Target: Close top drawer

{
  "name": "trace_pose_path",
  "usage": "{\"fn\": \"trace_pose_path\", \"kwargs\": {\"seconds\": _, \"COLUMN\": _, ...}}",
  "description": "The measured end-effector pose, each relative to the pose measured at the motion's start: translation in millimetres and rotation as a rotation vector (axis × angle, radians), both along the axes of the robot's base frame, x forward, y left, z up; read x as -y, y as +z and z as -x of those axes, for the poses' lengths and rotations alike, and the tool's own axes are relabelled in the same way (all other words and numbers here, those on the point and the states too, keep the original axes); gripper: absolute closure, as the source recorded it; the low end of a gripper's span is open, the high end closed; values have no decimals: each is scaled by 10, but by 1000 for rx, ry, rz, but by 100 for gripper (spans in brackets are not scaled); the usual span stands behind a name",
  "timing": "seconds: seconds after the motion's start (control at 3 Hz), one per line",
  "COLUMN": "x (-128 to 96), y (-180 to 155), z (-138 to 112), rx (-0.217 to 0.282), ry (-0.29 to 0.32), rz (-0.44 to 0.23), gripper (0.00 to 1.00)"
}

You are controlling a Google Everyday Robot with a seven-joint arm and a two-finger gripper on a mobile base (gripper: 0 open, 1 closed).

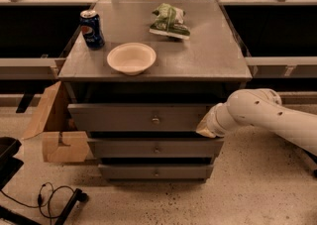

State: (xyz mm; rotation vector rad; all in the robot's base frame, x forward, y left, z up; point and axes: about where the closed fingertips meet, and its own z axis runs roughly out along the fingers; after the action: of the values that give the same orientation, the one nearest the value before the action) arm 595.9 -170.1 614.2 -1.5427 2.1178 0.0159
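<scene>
The top drawer (138, 117) is a wide grey front panel with a small central metal knob (155, 119). It stands partly out from the grey cabinet, with a dark gap above it. My white arm reaches in from the right. The gripper (207, 127) is at the right end of the drawer front, pressed against it, and its fingertips show beyond the arm's wrist.
On the cabinet top (208, 60) stand a blue soda can (92, 29), a white bowl (131, 58) and a green snack bag (170, 21). Two shorter drawer fronts (155, 148) lie below. An open cardboard box (54, 130) stands at the left. Cables (49, 196) lie on the floor.
</scene>
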Motion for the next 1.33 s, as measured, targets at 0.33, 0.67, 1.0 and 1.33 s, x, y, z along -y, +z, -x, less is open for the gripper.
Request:
{"fn": "trace_pose_path", "kwargs": {"seconds": 0.33, "x": 73, "y": -2, "z": -241, "rx": -6, "ry": 14, "rz": 3, "gripper": 100}}
{"fn": "trace_pose_path", "kwargs": {"seconds": 0.67, "x": 73, "y": -2, "z": -241, "rx": -6, "ry": 14, "rz": 3, "gripper": 100}}
{"fn": "trace_pose_path", "kwargs": {"seconds": 1.0, "x": -17, "y": 41, "z": 99, "rx": -27, "ry": 44, "rz": 34, "gripper": 100}}
{"fn": "trace_pose_path", "kwargs": {"seconds": 1.33, "x": -111, "y": 229, "z": 912, "rx": -108, "ry": 136, "rz": 170, "gripper": 100}}
